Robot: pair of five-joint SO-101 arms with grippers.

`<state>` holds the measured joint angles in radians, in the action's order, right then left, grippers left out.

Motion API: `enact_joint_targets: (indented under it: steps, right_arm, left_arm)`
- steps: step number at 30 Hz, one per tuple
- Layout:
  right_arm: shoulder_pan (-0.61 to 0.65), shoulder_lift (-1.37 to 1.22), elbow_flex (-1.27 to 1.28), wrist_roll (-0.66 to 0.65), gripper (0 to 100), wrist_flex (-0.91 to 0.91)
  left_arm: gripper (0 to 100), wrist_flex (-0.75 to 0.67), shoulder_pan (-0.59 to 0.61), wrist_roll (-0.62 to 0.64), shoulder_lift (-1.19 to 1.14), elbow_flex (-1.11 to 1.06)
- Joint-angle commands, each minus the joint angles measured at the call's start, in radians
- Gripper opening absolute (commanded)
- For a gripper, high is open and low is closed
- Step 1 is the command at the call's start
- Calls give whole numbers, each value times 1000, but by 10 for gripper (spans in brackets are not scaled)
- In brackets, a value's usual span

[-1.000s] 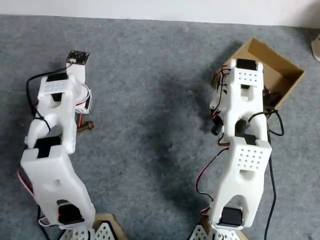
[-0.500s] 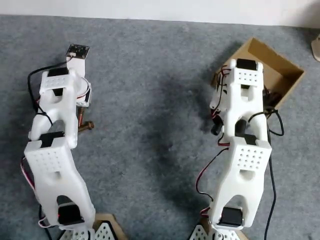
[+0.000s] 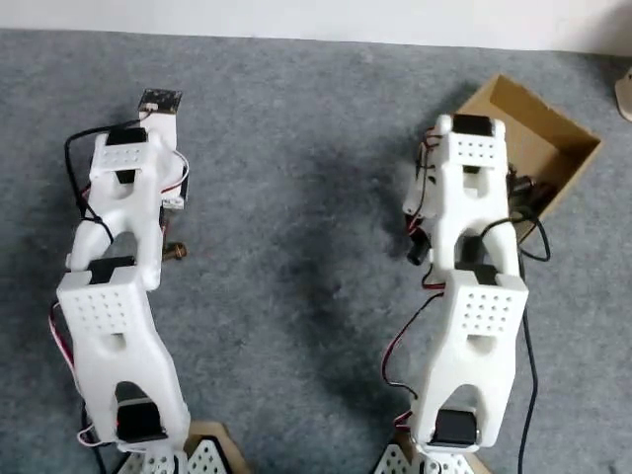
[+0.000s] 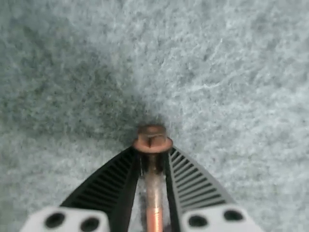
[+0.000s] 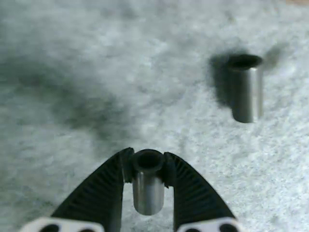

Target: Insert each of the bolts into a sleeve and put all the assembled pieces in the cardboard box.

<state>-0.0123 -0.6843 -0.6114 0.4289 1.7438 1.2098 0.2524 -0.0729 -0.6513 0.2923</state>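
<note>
In the left wrist view my left gripper (image 4: 152, 154) is shut on a copper bolt (image 4: 153, 193). Its hex head (image 4: 152, 137) pokes out past the fingertips, just over the grey carpet. My right gripper (image 5: 147, 157) is shut on a dark metal sleeve (image 5: 147, 191), its open end facing out. A second sleeve (image 5: 246, 89) stands upright on the carpet beyond it. From above, the cardboard box (image 3: 553, 128) lies at the back right, partly under the right arm (image 3: 474, 197). A bolt end (image 3: 176, 252) shows beside the left arm (image 3: 123, 207); I cannot tell if it is the held one.
Grey carpet covers the whole table. A wide strip of bare carpet (image 3: 296, 197) separates the two arms. Cables hang along both arms. The far edge of the carpet meets a white surface (image 3: 296, 15).
The left arm has shifted a little to the right and away, and less of the bolt beside it shows. The right arm has moved slightly to the left.
</note>
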Motion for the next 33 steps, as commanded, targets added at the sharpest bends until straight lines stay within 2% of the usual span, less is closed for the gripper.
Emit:
enact_joint_targets:
  steps: [1, 8, 14, 19, 23, 28, 33]
  right_arm:
    - [36, 116, -108, -14, 5, 8]
    - [53, 239, -174, -104, 5, 10]
    - [53, 326, -176, -109, 5, 1]
    - [53, 357, -176, -187, 5, -73]
    - [51, 361, -176, -232, 5, -136]
    - [51, 363, -176, -250, 5, -211]
    - [53, 375, -177, -245, 5, -196]
  left_arm:
    - [5, 38, -7, 12, 96, 13]
    - [5, 74, -10, 20, 231, 13]
    - [5, 68, -15, 117, 320, 13]
    - [5, 66, -33, 176, 358, 16]
    - [5, 40, -85, 187, 392, 12]
    - [5, 37, -157, 262, 463, 15]
    - [5, 68, -209, 321, 547, 13]
